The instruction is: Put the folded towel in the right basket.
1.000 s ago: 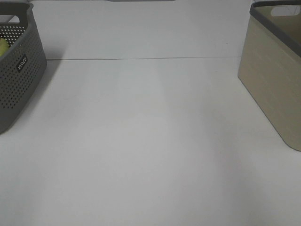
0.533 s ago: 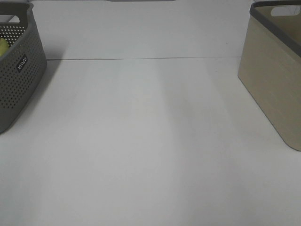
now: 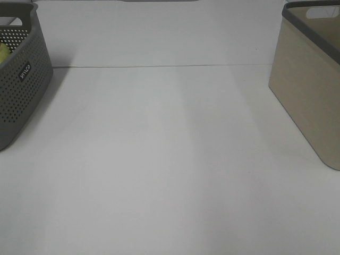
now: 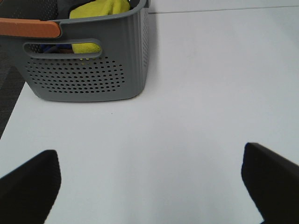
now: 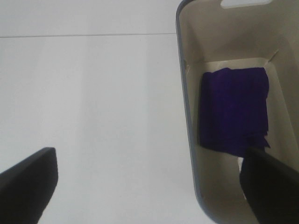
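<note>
A folded dark blue towel (image 5: 233,112) lies flat on the floor of the beige right basket (image 5: 187,102), seen in the right wrist view. That basket (image 3: 308,95) stands at the right edge of the exterior view; its inside is hidden there. My right gripper (image 5: 147,186) is open and empty, above the table just beside the basket's rim. My left gripper (image 4: 149,186) is open and empty over the bare table, short of the grey basket (image 4: 88,60). Neither gripper shows in the exterior view.
The grey perforated left basket (image 3: 18,79) holds yellow cloth (image 4: 100,9) and other items. A white table (image 3: 159,159) lies between the two baskets. A seam line (image 3: 159,66) runs across the back of the table.
</note>
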